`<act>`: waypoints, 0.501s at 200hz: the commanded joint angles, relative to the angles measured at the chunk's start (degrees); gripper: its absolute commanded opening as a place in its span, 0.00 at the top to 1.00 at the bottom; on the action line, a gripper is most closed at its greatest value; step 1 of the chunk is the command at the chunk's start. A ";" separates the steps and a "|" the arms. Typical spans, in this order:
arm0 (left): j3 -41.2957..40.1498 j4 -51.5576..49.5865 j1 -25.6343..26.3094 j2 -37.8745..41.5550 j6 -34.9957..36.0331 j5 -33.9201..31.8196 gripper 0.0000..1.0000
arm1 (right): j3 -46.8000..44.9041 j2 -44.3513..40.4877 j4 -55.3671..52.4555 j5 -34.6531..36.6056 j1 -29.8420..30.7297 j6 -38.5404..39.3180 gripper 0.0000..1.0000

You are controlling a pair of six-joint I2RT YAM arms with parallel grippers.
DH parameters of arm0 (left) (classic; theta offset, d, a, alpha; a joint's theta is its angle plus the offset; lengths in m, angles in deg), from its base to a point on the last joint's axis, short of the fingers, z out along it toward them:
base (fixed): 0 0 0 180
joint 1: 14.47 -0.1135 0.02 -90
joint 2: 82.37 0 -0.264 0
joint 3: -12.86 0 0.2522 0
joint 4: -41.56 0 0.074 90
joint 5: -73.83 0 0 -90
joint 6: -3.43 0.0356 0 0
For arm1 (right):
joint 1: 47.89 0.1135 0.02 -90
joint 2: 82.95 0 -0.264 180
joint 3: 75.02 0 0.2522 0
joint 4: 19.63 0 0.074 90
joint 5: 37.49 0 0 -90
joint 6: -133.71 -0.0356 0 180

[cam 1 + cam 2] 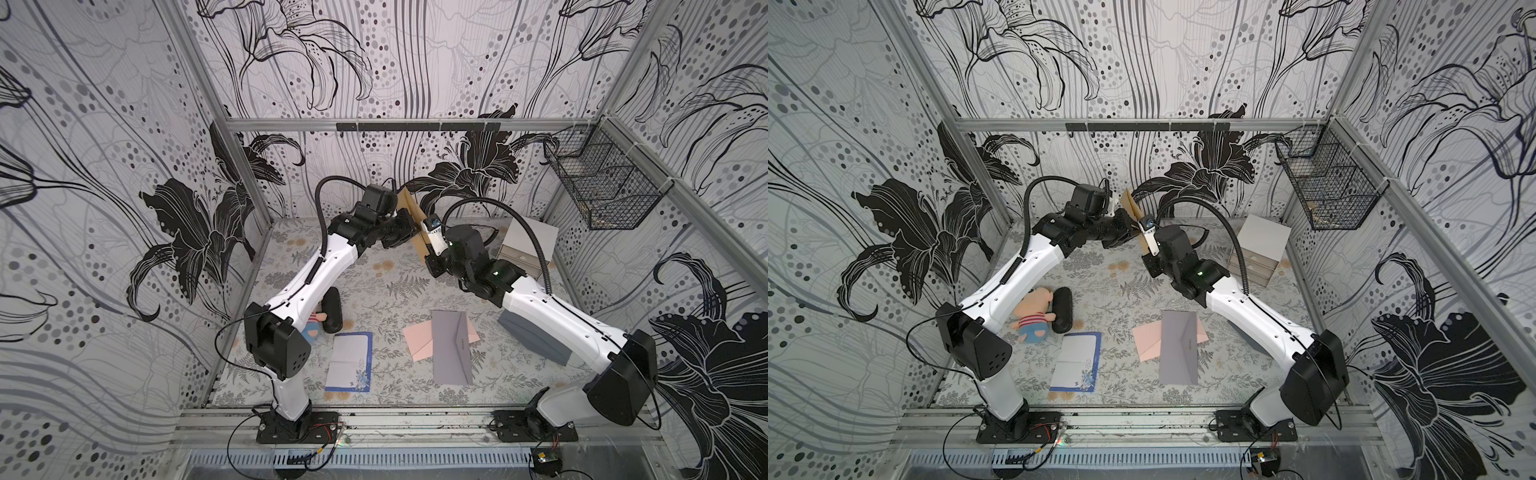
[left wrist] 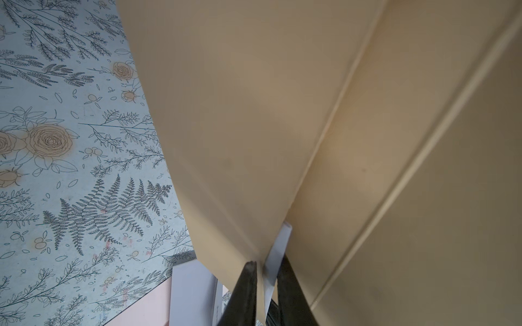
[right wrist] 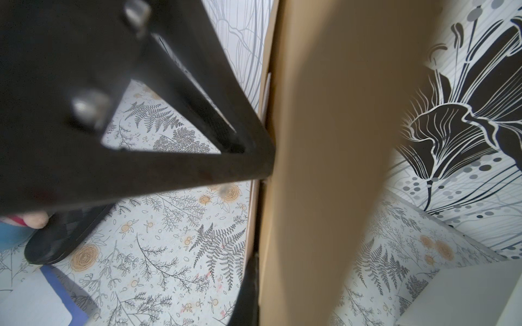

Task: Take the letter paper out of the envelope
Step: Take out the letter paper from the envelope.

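Observation:
A tan envelope hangs upright in the air between my two arms at the back of the table. My right gripper is shut on its lower edge; one finger shows and the other is hidden behind the envelope. A white strip of the letter paper pokes out beside the open flap of the envelope. My left gripper is closing on that strip, a dark finger close on each side.
On the floral table lie a grey envelope over a pink one, a blue-bordered sheet, a plush doll and a black case. A drawer box stands at the back right, below a wire basket.

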 commanded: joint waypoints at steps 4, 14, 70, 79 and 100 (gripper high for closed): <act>-0.47 1.95 0.18 2.10 1.06 -1.36 0.86 | 0.75 -0.82 -0.71 -0.44 0.73 -0.43 1.00; -0.56 2.02 0.19 2.19 0.97 -1.33 0.88 | 0.67 -0.73 -0.74 -0.45 0.76 -0.41 1.00; -0.55 1.90 0.13 1.97 1.06 -1.16 1.00 | 0.31 -0.47 -0.79 0.07 0.74 -0.94 1.00; -0.64 1.84 0.19 2.02 1.13 -1.24 1.00 | 0.31 -0.47 -0.87 0.16 0.77 -0.99 1.00; -0.73 2.09 0.18 2.19 0.93 -1.06 1.00 | 0.31 -0.25 -1.42 0.42 0.73 -1.45 1.00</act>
